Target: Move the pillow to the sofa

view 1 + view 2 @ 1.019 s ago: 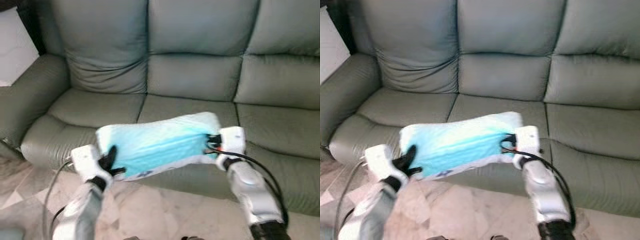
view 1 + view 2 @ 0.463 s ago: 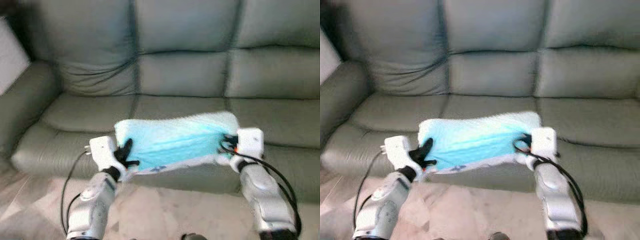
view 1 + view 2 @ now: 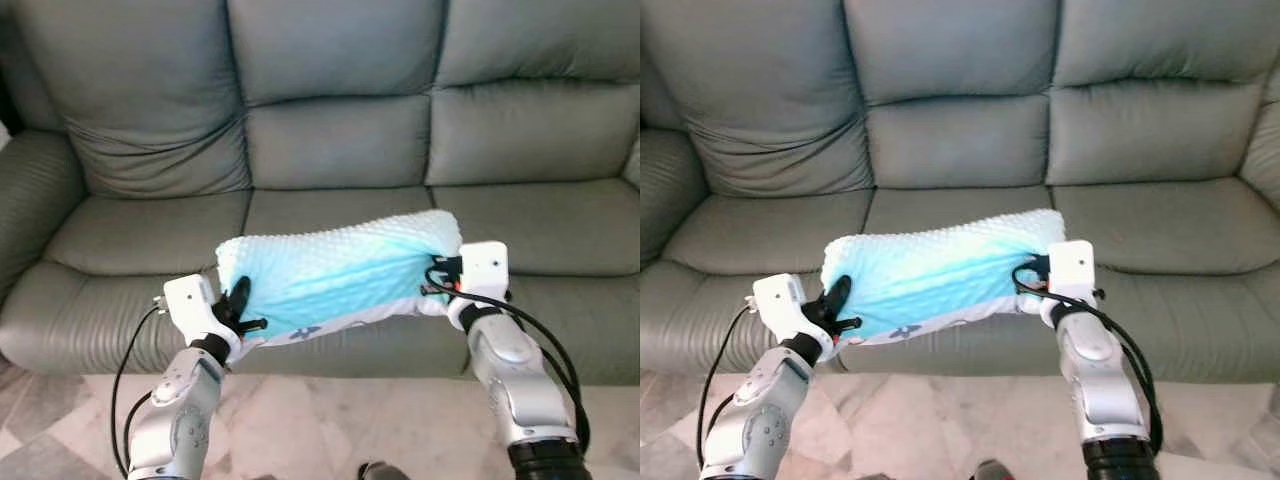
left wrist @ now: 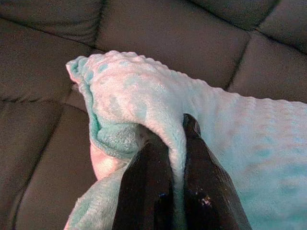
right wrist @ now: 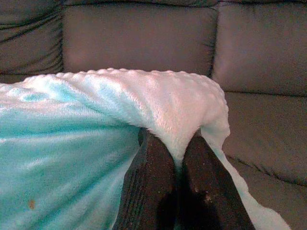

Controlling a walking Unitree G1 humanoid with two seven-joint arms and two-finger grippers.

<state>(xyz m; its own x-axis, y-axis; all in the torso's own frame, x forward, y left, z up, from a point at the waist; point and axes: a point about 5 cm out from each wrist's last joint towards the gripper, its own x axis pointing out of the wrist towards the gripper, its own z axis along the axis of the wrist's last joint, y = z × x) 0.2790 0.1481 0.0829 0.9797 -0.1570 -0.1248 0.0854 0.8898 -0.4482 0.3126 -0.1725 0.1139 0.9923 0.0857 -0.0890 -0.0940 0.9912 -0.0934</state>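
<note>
A light blue, nubby pillow (image 3: 335, 275) hangs stretched between my two grippers, just above the front edge of the sofa's middle seat. My left gripper (image 3: 240, 305) is shut on the pillow's left end, and in the left wrist view its fingers (image 4: 148, 191) pinch a fold of the fabric (image 4: 144, 100). On the pillow's right end my right gripper (image 3: 437, 280) is shut, with its fingers (image 5: 153, 187) clamping the white edge (image 5: 177, 105). The grey-green leather sofa (image 3: 330, 140) spans the view behind and below the pillow.
The sofa has three seat cushions and three back cushions, with an armrest (image 3: 30, 190) at the left. Pale marble floor (image 3: 330, 420) lies below the sofa front, between my arms. A black cable (image 3: 125, 380) hangs from my left wrist.
The camera has moved closer and turned, so the sofa now sits more centred. The pillow stays held between both grippers, at about the same height.
</note>
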